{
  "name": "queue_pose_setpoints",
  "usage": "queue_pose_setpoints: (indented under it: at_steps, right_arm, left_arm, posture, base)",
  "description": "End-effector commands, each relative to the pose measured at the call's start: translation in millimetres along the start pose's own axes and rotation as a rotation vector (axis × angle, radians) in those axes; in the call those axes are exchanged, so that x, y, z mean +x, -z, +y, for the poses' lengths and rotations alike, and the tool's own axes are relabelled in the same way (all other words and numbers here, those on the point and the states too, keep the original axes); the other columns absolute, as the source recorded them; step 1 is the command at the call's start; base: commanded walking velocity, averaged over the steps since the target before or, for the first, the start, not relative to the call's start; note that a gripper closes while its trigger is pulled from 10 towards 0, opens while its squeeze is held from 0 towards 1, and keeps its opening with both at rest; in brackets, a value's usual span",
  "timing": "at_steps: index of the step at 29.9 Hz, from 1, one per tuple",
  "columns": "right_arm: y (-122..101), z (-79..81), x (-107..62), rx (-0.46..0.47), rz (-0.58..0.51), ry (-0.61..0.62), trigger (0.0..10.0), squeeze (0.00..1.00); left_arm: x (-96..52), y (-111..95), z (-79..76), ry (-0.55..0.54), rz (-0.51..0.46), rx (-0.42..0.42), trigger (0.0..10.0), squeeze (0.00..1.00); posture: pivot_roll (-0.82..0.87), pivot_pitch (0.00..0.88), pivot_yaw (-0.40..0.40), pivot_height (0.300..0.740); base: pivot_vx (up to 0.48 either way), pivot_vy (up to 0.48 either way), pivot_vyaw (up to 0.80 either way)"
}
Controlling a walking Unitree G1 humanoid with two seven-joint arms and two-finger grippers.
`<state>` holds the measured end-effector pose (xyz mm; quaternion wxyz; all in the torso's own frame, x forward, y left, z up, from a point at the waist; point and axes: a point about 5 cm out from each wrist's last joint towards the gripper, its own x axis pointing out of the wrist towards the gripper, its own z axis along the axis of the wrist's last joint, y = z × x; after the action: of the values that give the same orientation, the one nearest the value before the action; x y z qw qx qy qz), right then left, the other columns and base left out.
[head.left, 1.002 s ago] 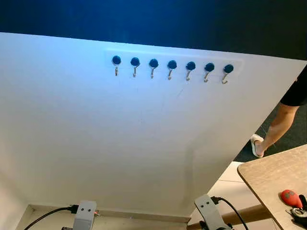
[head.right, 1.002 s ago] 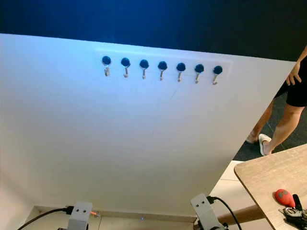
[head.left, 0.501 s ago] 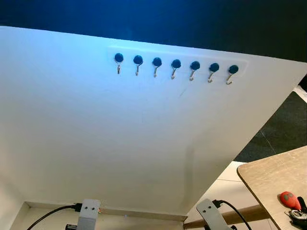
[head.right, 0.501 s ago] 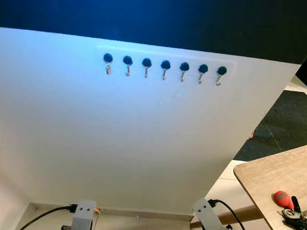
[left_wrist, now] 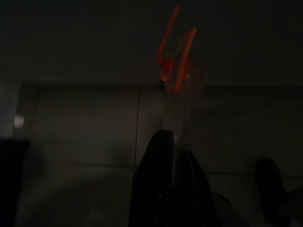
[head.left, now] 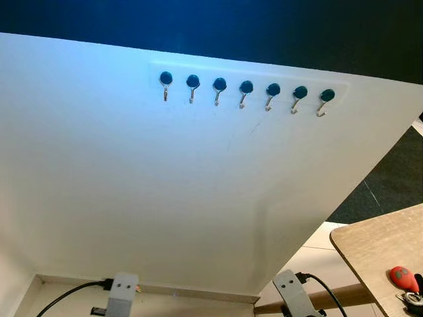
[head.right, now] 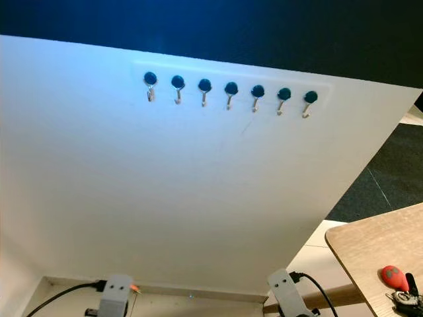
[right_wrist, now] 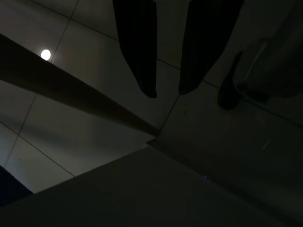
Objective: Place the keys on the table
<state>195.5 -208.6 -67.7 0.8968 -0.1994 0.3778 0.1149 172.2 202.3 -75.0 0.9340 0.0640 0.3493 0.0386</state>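
keys (head.left: 411, 293) on table (head.left: 373, 244) corner, well apart from right pincer (right_wrist: 165, 92).

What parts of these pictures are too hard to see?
- Keys: cut off by the right eye view's edge at the table corner, beside a red fob.
- Left tool: the left wrist view is very dark; a blurred orange thing hangs past its tips.
- Right tool: dim, above floor tiles.

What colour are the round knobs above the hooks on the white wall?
The knobs are dark teal-blue, clearest in the left eye view.
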Motion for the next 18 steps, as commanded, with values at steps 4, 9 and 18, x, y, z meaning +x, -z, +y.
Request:
queue_pose_setpoints:
  at_steps: [4,9,18]
  right_arm:
    - [6.9,1.5,-1.7,-0.007,0.034,-0.028,10.0,0.00]
    - [5.9,2.0,-1.3,0.007,0.031,-0.036,10.0,0.00]
    - [4.0,-1.7,-0.3,0.106,0.025,0.036,10.0,0.00]
  left_arm:
    - [-1.5,2.6,-1.4,0.003,0.005,0.005,10.0,0.00]
    - [0.0,-0.4,-9.9,0.046,0.000,0.041,10.0,0.00]
    - [5.1,-11.9,-12.3,0.063,-0.027,0.051,10.0,0.00]
  posture:
    - [0.03,0.043,-0.101,0.740]
    - [0.02,0.038,-0.097,0.740]
    - [0.02,0.030,-0.080,0.740]
  base:
    - [0.000,0.000,0.00]
    - [0.000,0.000,0.00]
    - [0.000,0.000,0.00]
